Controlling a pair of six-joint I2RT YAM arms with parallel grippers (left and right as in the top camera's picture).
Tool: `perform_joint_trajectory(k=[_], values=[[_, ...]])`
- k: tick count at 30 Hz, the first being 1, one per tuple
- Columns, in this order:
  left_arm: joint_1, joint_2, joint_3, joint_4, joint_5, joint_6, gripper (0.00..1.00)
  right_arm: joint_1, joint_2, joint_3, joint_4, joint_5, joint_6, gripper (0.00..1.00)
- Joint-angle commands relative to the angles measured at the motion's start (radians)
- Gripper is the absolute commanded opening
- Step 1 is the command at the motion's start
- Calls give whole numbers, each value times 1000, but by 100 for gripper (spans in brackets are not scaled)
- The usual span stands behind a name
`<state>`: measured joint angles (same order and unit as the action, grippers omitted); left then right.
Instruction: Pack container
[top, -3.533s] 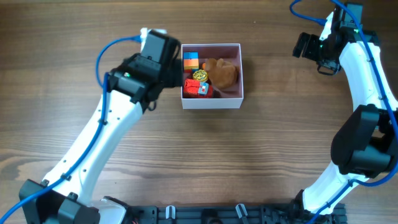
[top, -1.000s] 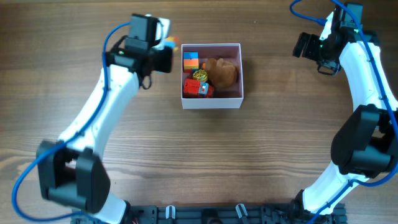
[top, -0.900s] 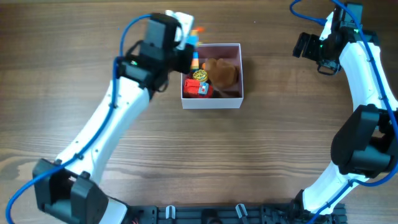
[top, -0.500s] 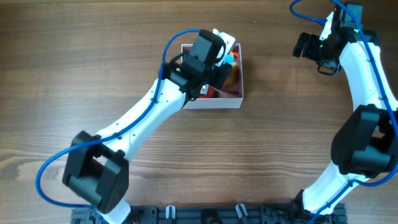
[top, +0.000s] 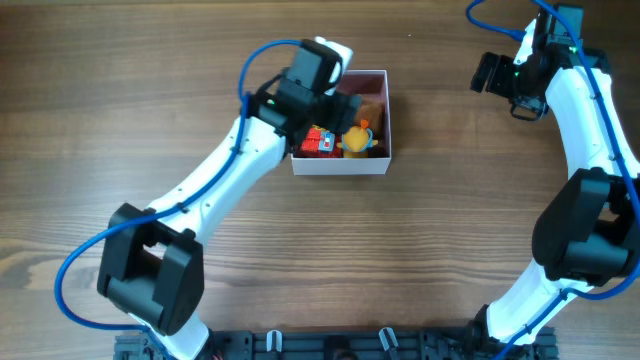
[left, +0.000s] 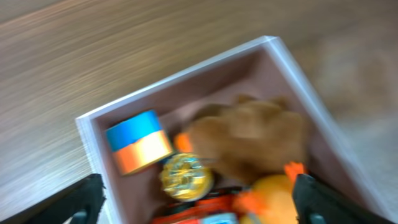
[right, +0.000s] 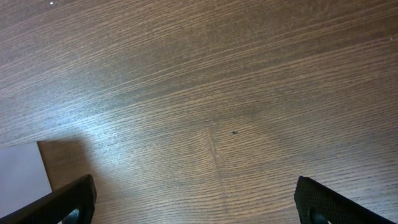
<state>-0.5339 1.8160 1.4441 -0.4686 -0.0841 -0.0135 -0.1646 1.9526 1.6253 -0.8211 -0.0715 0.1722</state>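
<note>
The square, shallow white box with a dusty-pink inside lies toward 12 o'clock on the brown wooden table. It holds a brown plush toy, a yellow-and-orange toy and a red toy. The left gripper hangs over its 10 o'clock corner, jaws spread wide and pinching nothing. The right gripper, at 2 o'clock, has its jaws spread over bare wood.

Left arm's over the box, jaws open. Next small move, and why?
Probably lift the left gripper straight up, clear of the container. Its jaws stand wide open around nothing, and the yellow-orange toy lies inside beside the red toy, so nothing seems left to release there.
</note>
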Motion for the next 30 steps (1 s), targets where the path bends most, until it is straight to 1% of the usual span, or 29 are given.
perform_joint_trajectory(k=[1,4,5,6,7,9,10,12,13,15,18,21,23,26,28,30], values=[[82,-99,16,-55,-150,-156,100,4,7,0,3,-8,14,100],[150,-268,16,-211,-149,-156,100,4,7,0,3,-8,14,100],[176,-330,13,-273,-148,-184,100,4,7,0,3,-8,13,100],[197,-386,1,-312,-125,-201,100,4,7,0,3,-8,14,100],[211,-443,-34,-317,-99,-201,100,4,7,0,3,-8,13,100],[218,-553,-146,-282,-88,-201,100,4,7,0,3,-8,13,100],[218,-634,-251,-228,-44,-201,100,4,7,0,3,-8,14,100],[218,-762,-425,-116,102,-201,100,4,7,0,3,-8,13,100],[218,-843,-536,-36,200,-202,100,4,7,0,3,-8,14,100],[218,-905,-629,-15,257,-209,100,4,7,0,3,-8,13,100],[217,-899,-642,-75,278,-208,100,4,7,0,3,-8,13,100],[217,-879,-642,-89,277,-208,100,4,7,0,3,-8,14,100],[217,-878,-642,-154,274,-208,100,4,7,0,3,-8,14,100],[217,-878,-642,-195,274,-208,100,4,7,0,3,-8,14,100],[217,-878,-642,-195,269,-185,100,4,7,0,3,-8,14,100],[218,-879,-645,-179,270,-63,100,4,7,0,3,-8,14,100]])
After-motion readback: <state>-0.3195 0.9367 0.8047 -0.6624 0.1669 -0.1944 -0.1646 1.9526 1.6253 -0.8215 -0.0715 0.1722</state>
